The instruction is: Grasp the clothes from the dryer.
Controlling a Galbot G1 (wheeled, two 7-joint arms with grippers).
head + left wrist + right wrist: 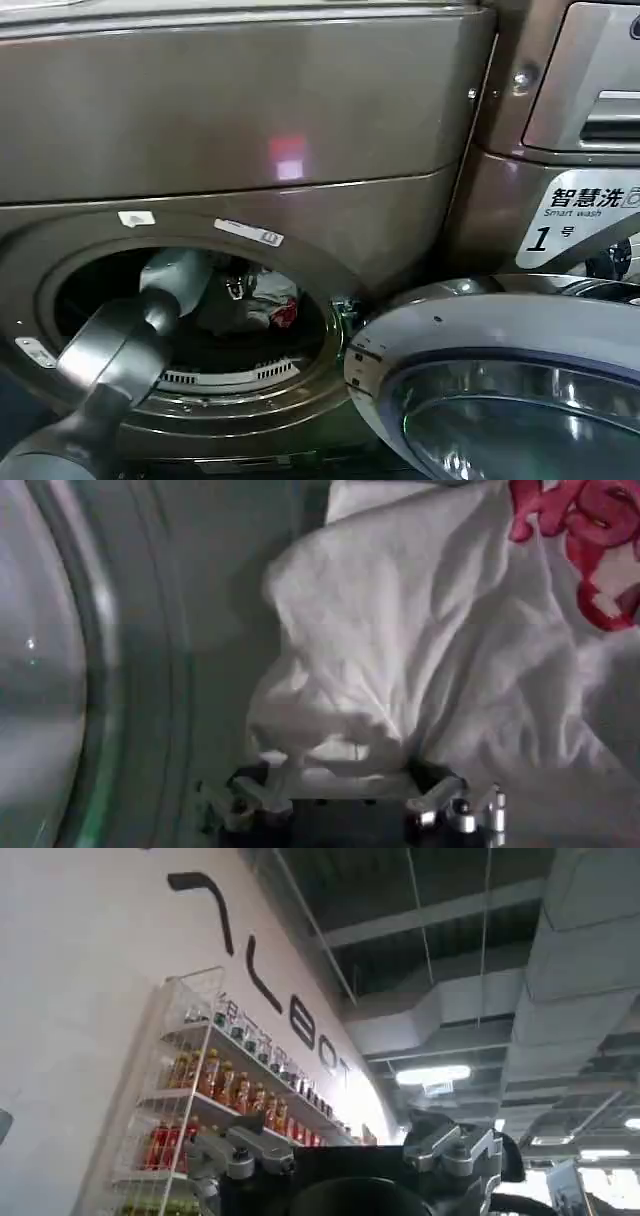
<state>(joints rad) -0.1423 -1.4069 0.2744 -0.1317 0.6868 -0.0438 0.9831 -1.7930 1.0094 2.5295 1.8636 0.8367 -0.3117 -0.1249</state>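
With the left arm reaching through the open dryer (pixel 300 90) porthole, the left gripper (pixel 345 798) sits with fingers spread wide and fabric bunched between them against the clothes (pixel 420 650) inside the drum, so the grasp is in hand and closing comes next.

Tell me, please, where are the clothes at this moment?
In the head view, the clothes lie inside the dryer drum, behind the open porthole, with the left gripper right against the white fabric.
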